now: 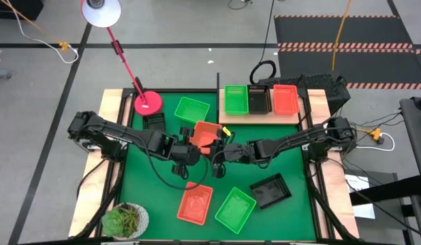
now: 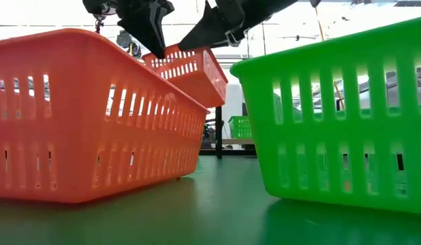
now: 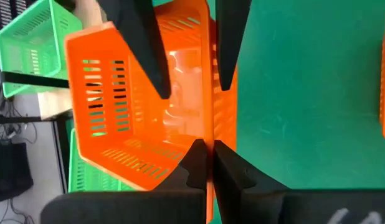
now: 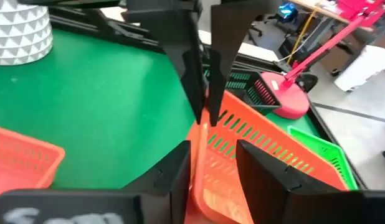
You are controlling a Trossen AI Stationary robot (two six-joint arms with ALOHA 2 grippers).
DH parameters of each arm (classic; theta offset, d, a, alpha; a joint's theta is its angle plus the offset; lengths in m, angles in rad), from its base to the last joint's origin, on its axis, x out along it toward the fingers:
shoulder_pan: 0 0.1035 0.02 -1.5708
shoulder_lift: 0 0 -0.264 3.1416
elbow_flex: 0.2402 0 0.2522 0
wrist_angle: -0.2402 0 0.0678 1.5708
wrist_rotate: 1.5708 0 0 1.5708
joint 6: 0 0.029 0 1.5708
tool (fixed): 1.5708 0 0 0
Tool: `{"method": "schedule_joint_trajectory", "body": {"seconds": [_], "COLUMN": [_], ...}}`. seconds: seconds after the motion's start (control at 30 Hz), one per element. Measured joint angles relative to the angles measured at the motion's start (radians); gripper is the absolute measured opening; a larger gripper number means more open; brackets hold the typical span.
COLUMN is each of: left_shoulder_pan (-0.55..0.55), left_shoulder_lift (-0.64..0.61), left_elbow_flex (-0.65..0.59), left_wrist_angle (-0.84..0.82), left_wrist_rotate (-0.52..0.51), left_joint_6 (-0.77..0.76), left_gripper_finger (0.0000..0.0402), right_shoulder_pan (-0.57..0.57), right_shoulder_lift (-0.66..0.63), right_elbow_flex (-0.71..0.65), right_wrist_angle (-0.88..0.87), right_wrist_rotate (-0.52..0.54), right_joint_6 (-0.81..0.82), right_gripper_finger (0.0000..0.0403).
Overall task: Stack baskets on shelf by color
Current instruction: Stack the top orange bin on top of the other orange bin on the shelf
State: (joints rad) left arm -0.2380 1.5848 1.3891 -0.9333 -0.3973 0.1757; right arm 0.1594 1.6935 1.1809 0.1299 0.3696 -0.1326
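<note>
An orange basket (image 1: pixel 209 134) hangs tilted above the middle of the green mat, between my two grippers. My left gripper (image 3: pixel 211 149) is shut on its near side wall. My right gripper (image 4: pixel 211 155) stands open astride the same wall, one finger inside the basket (image 3: pixel 152 56) and one outside. On the wooden shelf (image 1: pixel 227 119) at the back right, a green basket (image 1: pixel 236 99), a black basket (image 1: pixel 257 99) and an orange basket (image 1: pixel 285 99) stand side by side on their bottoms. My left gripper pinches the rim of the orange basket's side wall (image 3: pixel 211 134) between its two fingers, coming slanting down from the table's left. The basket is lifted clear of the mat and tilted, its open side turned up. Whether my right gripper touches the wall (image 4: pixel 212 127), I cannot tell.
On the mat lie a green basket (image 1: pixel 191 109) at the back, a black one (image 1: pixel 154 122) by the red lamp base (image 1: pixel 148 103), and an orange (image 1: pixel 195 204), a green (image 1: pixel 236 208) and a black one (image 1: pixel 270 190) near the front. A potted plant (image 1: pixel 126 220) stands front left.
</note>
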Motion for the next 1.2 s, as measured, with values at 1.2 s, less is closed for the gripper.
{"method": "schedule_joint_trajectory", "body": {"seconds": [1.2], "left_shoulder_pan": [-0.129], "left_shoulder_lift": [-0.11], "left_elbow_flex": [0.044], "left_wrist_angle": [0.051], "left_wrist_rotate": [-0.259], "left_joint_6": [-0.179], "left_gripper_finger": [0.0153], "right_shoulder_pan": [-0.009], "right_shoulder_lift": [-0.22], "right_elbow_flex": [-0.002], "right_wrist_angle": [-0.39], "right_wrist_rotate": [-0.113], "right_joint_6": [-0.143], "right_gripper_finger": [0.0005]}}
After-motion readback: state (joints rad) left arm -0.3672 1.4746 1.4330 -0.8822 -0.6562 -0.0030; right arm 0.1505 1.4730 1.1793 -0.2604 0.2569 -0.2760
